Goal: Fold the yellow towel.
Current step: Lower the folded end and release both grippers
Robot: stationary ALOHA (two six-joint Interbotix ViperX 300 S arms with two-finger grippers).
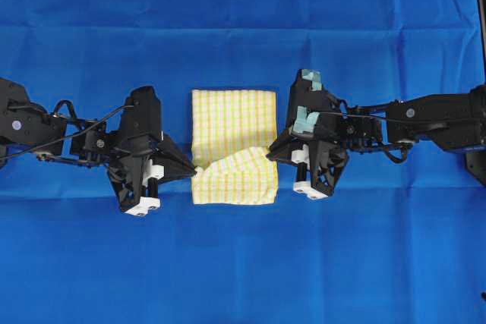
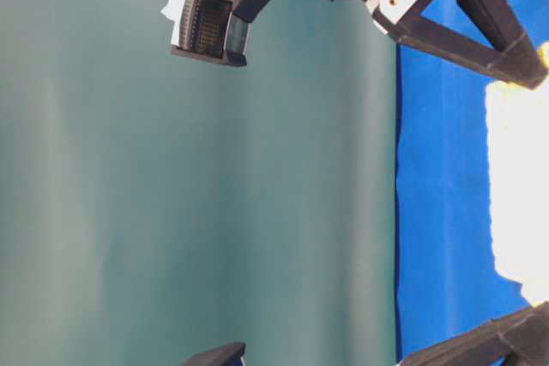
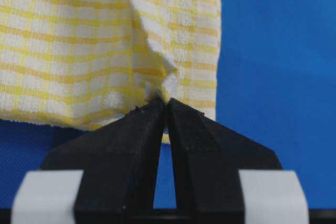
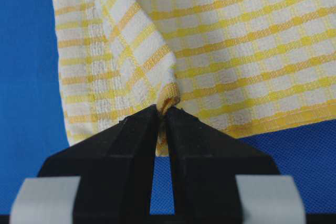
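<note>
Left gripper [image 1: 193, 170] and right gripper [image 1: 271, 151] are each pinched tight on a bunched hem corner of the towel [image 1: 232, 139], lying mid-table on the blue cloth [image 1: 243, 263]; it looks thin, light, limp; corners suit gripping best.

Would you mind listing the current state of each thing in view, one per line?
yellow towel: partly folded, its near part lifted off the cloth by two pinched corners.
left gripper: shut on the towel's left corner.
right gripper: shut on the towel's right corner.
blue table cloth: spread flat with faint crease lines.
</note>
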